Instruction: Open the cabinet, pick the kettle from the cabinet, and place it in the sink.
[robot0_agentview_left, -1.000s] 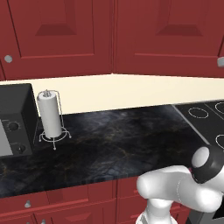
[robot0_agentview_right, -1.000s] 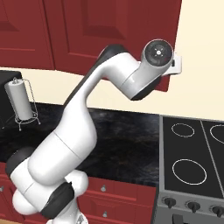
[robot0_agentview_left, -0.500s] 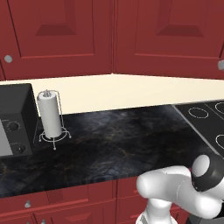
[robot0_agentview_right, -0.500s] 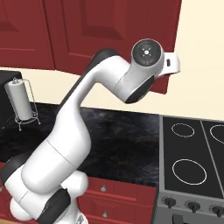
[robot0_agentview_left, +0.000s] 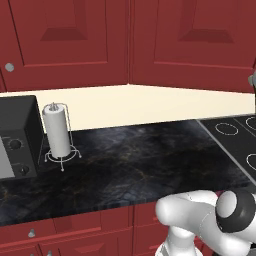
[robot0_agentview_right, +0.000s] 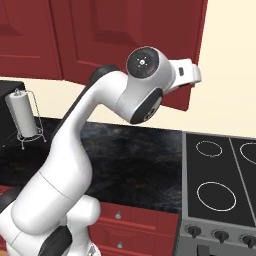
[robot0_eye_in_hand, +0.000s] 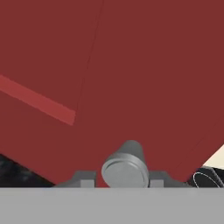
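Low in the hand view, the gripper (robot0_eye_in_hand: 125, 179) is clenched on the round silver knob (robot0_eye_in_hand: 125, 169) of the cabinet (robot0_eye_in_hand: 131, 65), whose door looks slightly open. Pulling off-line could slip the fingers from the knob. I cannot see the kettle.
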